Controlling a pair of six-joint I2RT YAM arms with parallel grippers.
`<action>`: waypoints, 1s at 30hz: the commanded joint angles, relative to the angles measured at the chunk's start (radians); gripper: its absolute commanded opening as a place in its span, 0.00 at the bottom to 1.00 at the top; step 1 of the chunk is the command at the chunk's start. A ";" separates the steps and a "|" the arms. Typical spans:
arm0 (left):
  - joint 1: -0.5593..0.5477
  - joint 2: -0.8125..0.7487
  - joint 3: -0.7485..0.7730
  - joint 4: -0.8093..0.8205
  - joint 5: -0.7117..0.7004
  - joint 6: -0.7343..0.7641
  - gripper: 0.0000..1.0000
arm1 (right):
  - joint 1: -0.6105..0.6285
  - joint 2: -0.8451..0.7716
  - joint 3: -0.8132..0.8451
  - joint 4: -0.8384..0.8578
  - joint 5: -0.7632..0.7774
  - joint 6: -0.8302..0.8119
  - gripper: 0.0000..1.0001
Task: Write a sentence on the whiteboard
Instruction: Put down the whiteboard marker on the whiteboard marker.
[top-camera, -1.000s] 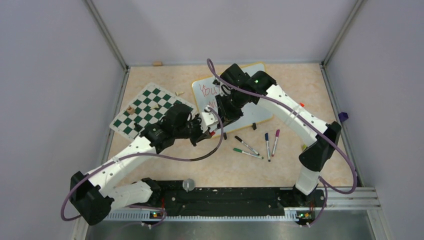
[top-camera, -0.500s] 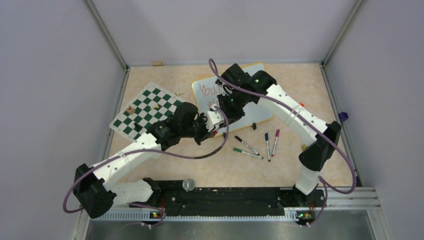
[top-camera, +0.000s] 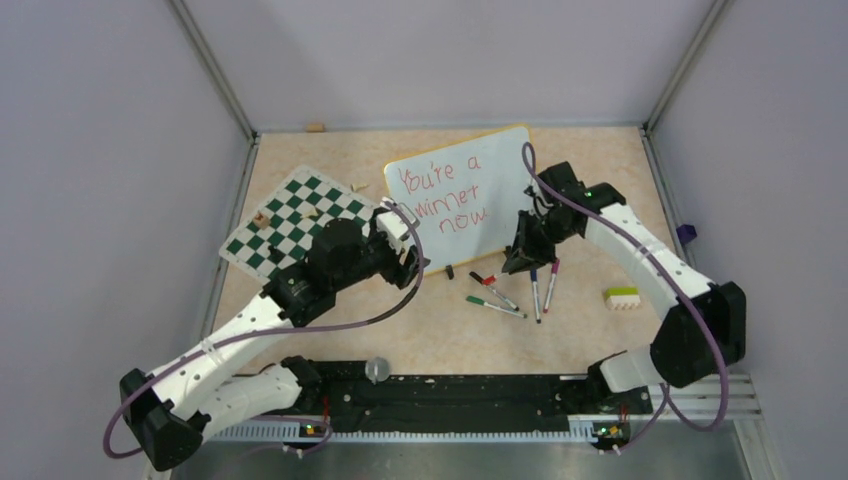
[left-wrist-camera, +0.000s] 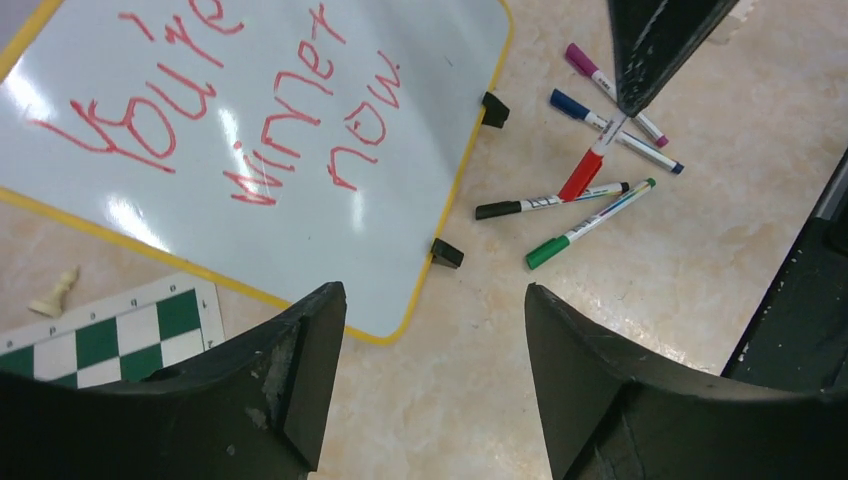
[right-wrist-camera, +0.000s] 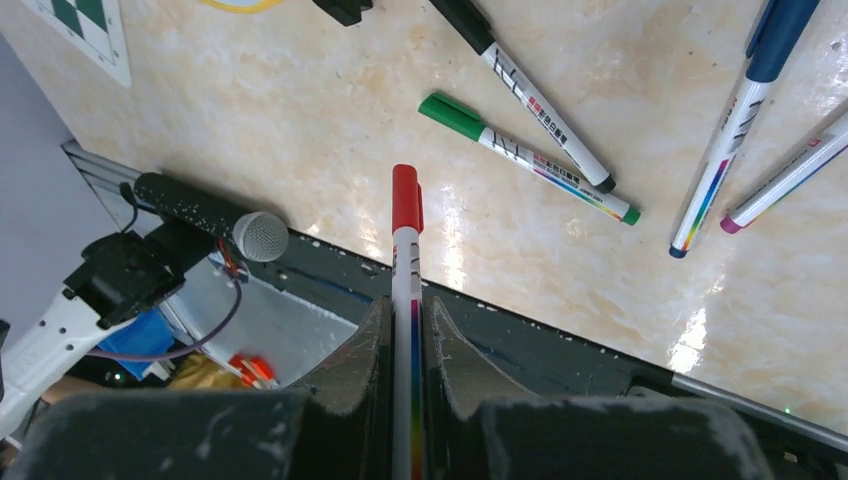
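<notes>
The whiteboard (top-camera: 455, 195) lies at the back centre, yellow-framed, with red handwriting on it that reads roughly "You're a winner now"; the left wrist view shows the whiteboard (left-wrist-camera: 250, 150) too. My right gripper (top-camera: 518, 262) hovers off the board's near right corner, shut on a red-capped marker (right-wrist-camera: 405, 250) that points down toward the table. The same red marker (left-wrist-camera: 590, 165) hangs below the right fingers (left-wrist-camera: 660, 40). My left gripper (left-wrist-camera: 430, 300) is open and empty above the bare table by the board's near corner, where the top view has the left gripper (top-camera: 413, 268).
Black (top-camera: 493, 290), green (top-camera: 494, 306), blue (top-camera: 535, 290) and purple (top-camera: 551, 284) markers lie below the right gripper. A green-and-white chess mat (top-camera: 300, 220) sits left of the board, with small pieces on it. A small yellow-and-white block (top-camera: 622, 297) lies at the right.
The right arm swung off the board to its near right side, uncovering the writing. My left gripper opened and rose a little.
</notes>
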 joint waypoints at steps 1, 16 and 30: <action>-0.001 -0.038 -0.039 0.036 -0.138 -0.163 0.72 | -0.034 -0.122 -0.103 0.185 -0.062 0.068 0.00; 0.047 -0.110 -0.114 -0.032 -0.502 -0.374 0.76 | -0.036 -0.194 -0.486 0.766 0.029 0.282 0.00; 0.285 -0.169 -0.186 -0.071 -0.444 -0.413 0.77 | -0.005 -0.140 -0.566 0.845 0.030 0.304 0.01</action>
